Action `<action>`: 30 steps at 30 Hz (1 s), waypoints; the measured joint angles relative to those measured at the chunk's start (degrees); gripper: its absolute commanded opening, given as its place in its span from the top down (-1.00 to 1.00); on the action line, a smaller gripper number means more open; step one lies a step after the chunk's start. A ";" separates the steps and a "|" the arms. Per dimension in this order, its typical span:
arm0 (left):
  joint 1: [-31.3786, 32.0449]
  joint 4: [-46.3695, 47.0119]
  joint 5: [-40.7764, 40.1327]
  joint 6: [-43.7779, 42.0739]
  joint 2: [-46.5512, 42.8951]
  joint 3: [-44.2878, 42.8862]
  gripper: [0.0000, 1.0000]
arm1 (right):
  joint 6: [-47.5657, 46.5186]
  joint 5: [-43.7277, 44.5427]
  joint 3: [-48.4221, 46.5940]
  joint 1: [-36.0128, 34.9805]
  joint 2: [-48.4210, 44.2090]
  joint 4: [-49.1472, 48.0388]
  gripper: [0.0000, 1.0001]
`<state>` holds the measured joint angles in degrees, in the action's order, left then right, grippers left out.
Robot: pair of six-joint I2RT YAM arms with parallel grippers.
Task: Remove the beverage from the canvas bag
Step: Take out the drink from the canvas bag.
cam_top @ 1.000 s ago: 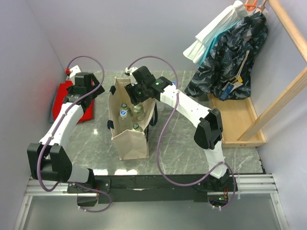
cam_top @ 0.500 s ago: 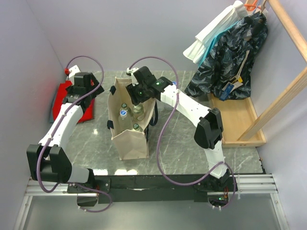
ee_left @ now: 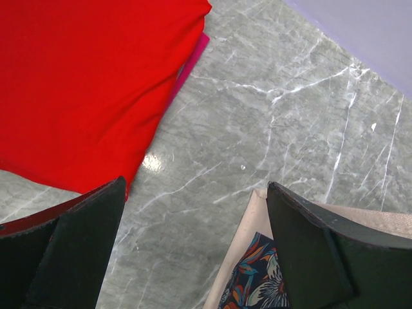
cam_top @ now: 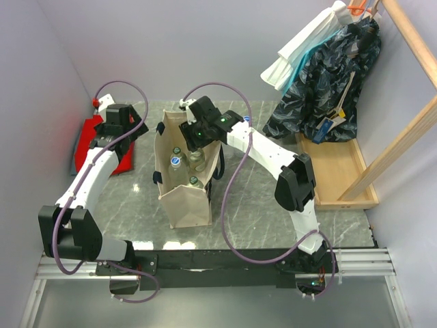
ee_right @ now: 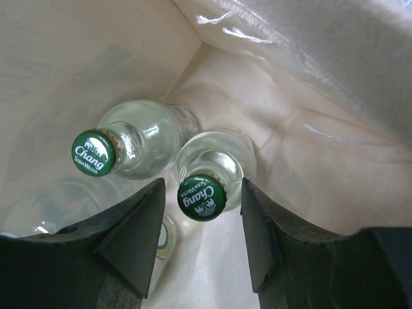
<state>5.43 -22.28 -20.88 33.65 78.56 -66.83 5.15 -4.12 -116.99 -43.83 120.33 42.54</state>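
The beige canvas bag (cam_top: pixel 184 198) with navy straps stands upright mid-table, its mouth open. Inside stand clear glass bottles with green Chang caps. My right gripper (cam_top: pixel 194 134) reaches into the bag's far end. In the right wrist view it (ee_right: pixel 201 222) is open, its fingers either side of one bottle's green cap (ee_right: pixel 201 197) without touching. A second capped bottle (ee_right: pixel 94 152) stands to its left. My left gripper (cam_top: pixel 117 128) is open and empty at the far left, above the table between the red cloth (ee_left: pixel 84 84) and the bag's rim (ee_left: pixel 248 251).
The red folded cloth (cam_top: pixel 89 140) lies at the far left. Clothes (cam_top: pixel 321 89) hang on a wooden rack (cam_top: pixel 341 171) at the right. The purple wall runs along the back and left. The bag's inner wall (ee_right: pixel 309 77) is close to my right fingers.
My right gripper has shifted very slightly inside the bag's mouth. The left arm and the bag have not moved.
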 measured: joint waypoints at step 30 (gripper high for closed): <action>0.00 0.17 0.00 0.00 0.00 0.04 -0.93 | -0.39 0.87 0.50 0.28 1.66 -1.81 0.46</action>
<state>5.43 -22.11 -20.88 33.65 78.56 -66.78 4.75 -3.25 -116.49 -43.55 121.99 40.73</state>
